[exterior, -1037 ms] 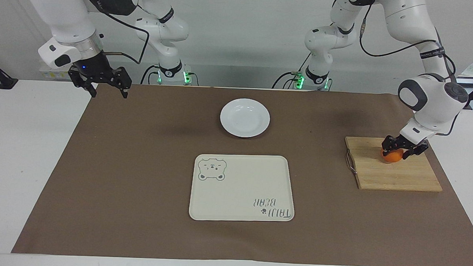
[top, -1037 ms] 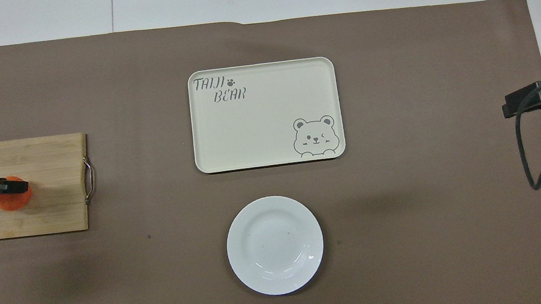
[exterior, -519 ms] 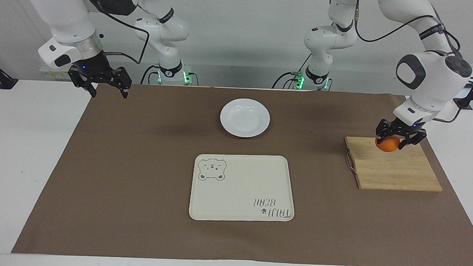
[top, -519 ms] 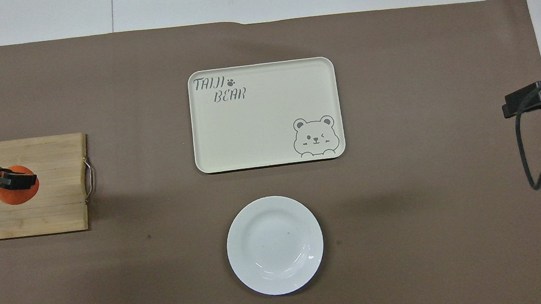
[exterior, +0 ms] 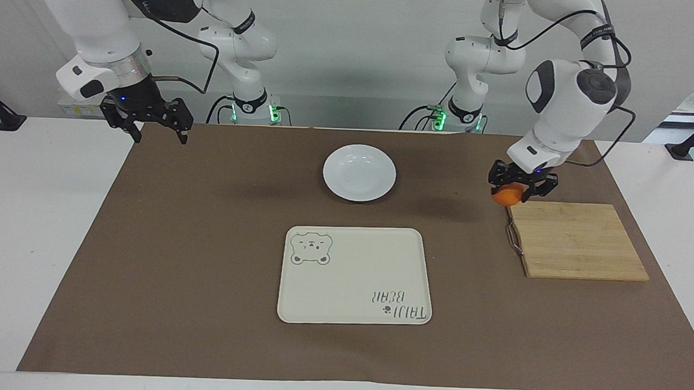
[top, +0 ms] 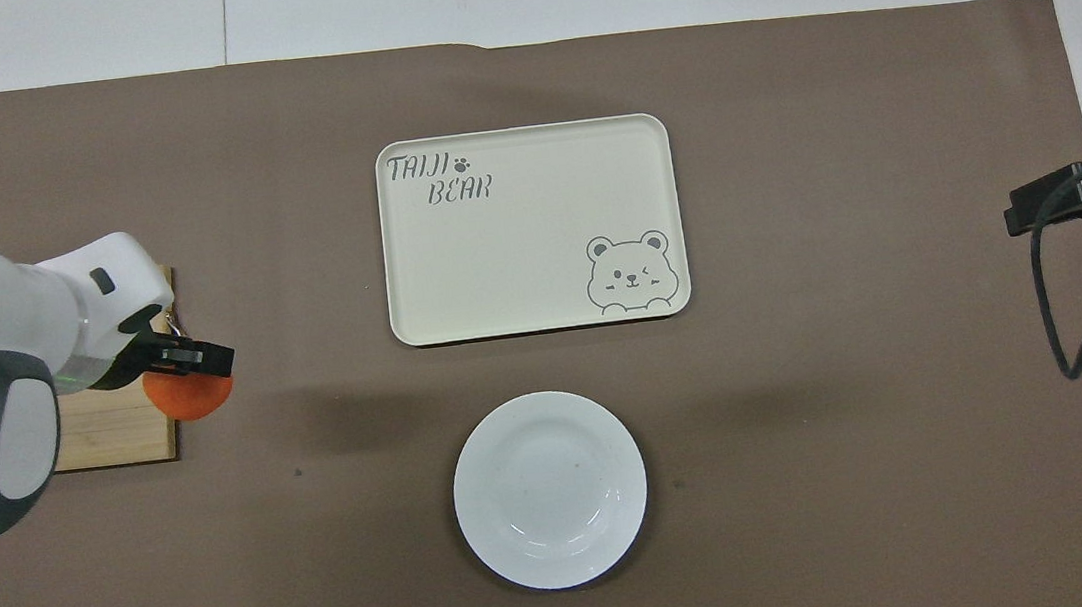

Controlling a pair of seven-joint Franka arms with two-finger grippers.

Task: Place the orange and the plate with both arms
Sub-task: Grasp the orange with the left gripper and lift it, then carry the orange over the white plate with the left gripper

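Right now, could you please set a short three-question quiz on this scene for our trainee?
1. True or false: the small round bright-orange fruit rests on the wooden cutting board.
2. Which gripper holds the fruit?
3. Multiple choice: the round glossy white plate lies (A) nearer the robots than the cream rectangular bear tray, (B) on it, (C) on the board.

Key: 1. False, it hangs in the air. 2. The left gripper; the right gripper waits. 3. A.

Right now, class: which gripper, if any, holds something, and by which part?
The left gripper holds the orange from above, fingers on its upper sides, in the air over the cutting board's handle edge. The right gripper holds nothing.
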